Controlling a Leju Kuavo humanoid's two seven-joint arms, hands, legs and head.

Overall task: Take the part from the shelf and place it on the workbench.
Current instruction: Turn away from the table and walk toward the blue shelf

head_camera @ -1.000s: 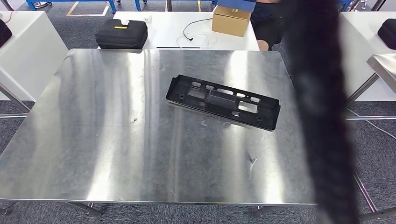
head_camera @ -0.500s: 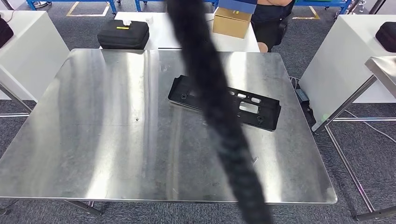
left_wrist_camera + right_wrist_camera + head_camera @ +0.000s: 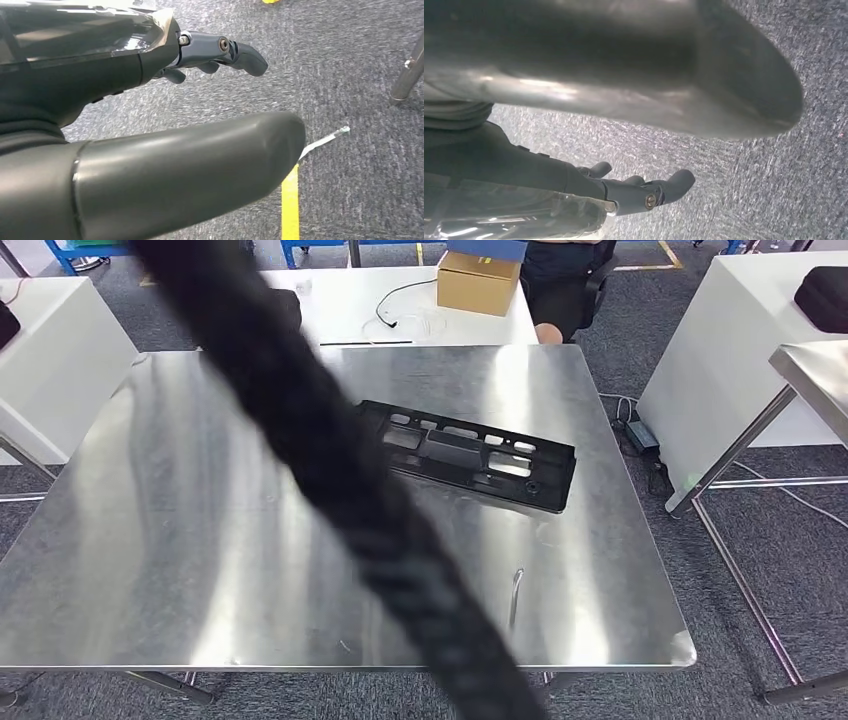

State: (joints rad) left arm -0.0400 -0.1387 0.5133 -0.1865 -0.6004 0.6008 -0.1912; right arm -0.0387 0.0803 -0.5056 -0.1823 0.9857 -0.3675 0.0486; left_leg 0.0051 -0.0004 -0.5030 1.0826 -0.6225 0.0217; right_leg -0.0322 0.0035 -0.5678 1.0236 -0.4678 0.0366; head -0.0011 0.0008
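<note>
The part (image 3: pixel 480 455), a long black plastic frame with several cut-outs, lies flat on the steel workbench (image 3: pixel 180 540), right of its middle. A blurred black strand (image 3: pixel 340 470) hangs close to the head camera and crosses the picture diagonally, hiding the part's left end. My left hand (image 3: pixel 100 85) hangs over grey carpet in the left wrist view, fingers (image 3: pixel 240 52) stretched out and holding nothing. My right hand (image 3: pixel 524 165) also hangs over carpet, its fingers (image 3: pixel 669 185) spread, with nothing in it.
Behind the workbench stands a white table with a cardboard box (image 3: pixel 478 282) and a thin cable. A person in dark clothes (image 3: pixel 560 280) sits beside it. A second steel table (image 3: pixel 810 365) and a white table (image 3: pixel 720 350) stand at the right. A power adapter (image 3: pixel 640 435) lies on the floor.
The blurred black strand has swung from the right side across to the left of the head view. The whole picture has shifted a little, so the camera moved; the part stays where it lay.
</note>
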